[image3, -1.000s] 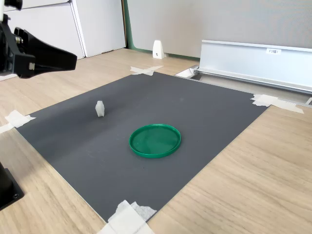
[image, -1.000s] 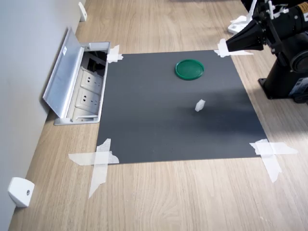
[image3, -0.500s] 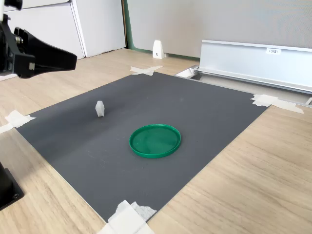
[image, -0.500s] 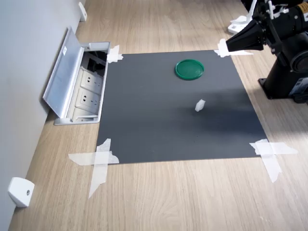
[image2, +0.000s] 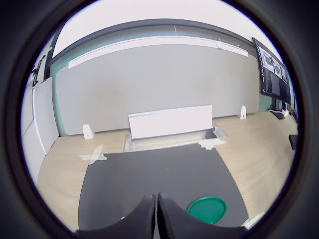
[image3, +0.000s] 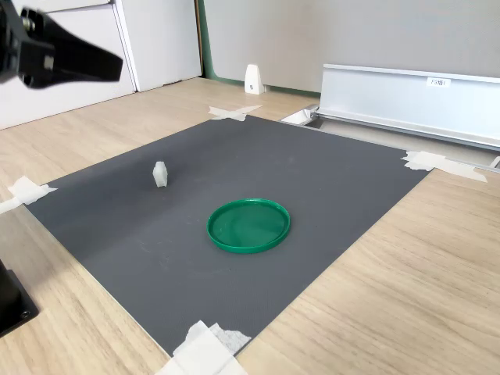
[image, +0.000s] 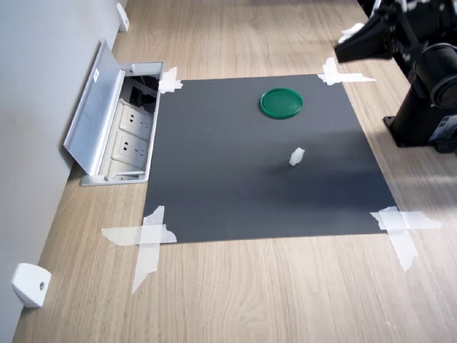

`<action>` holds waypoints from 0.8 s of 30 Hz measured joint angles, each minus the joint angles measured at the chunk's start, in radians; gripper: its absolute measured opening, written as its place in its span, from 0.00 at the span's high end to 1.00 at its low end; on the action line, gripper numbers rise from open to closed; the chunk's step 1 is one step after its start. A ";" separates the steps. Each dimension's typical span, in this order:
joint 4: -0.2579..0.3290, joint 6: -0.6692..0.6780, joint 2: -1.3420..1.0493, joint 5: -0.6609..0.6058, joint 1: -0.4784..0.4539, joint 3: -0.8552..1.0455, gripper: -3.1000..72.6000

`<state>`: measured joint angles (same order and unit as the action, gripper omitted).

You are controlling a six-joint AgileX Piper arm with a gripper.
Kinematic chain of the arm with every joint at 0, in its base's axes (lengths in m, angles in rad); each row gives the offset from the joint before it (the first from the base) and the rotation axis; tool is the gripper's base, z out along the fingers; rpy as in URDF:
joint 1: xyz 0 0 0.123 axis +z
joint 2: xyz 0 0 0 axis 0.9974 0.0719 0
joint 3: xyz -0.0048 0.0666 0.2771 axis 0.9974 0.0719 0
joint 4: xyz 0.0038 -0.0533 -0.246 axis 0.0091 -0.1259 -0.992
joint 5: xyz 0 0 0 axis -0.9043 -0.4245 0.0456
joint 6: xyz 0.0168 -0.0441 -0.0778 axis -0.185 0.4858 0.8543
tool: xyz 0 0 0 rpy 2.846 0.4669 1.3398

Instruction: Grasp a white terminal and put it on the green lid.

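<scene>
The green lid (image: 281, 103) lies flat on the dark grey mat (image: 235, 193), toward the far side in the first exterior view. The white terminal (image: 296, 156) stands upright on the mat, a short way from the lid and apart from it. Both also show in the second exterior view: green lid (image3: 248, 225), white terminal (image3: 159, 174). My gripper (image: 341, 51) hangs high in the air beside the mat's edge, well away from both, its black fingers (image3: 94, 66) pressed together on nothing. In the wrist view the fingertips (image2: 149, 219) meet, with the lid (image2: 208, 209) just beside them.
An open floor socket box with a raised silver cover (image: 100, 114) borders the mat along the wall. White tape (image: 146, 239) holds the mat's corners. A white corner bracket (image: 30, 284) sits by the wall. The arm's black base (image: 428, 121) stands off the mat.
The gripper has risen, moving higher in both exterior views. The terminal and the lid have not moved.
</scene>
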<state>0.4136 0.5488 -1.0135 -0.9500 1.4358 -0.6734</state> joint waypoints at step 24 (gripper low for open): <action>-0.005 0.541 0.723 -0.472 0.311 -0.444 0.96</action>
<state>0.4088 1.0900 -0.2910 -1.4219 1.7466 -1.1173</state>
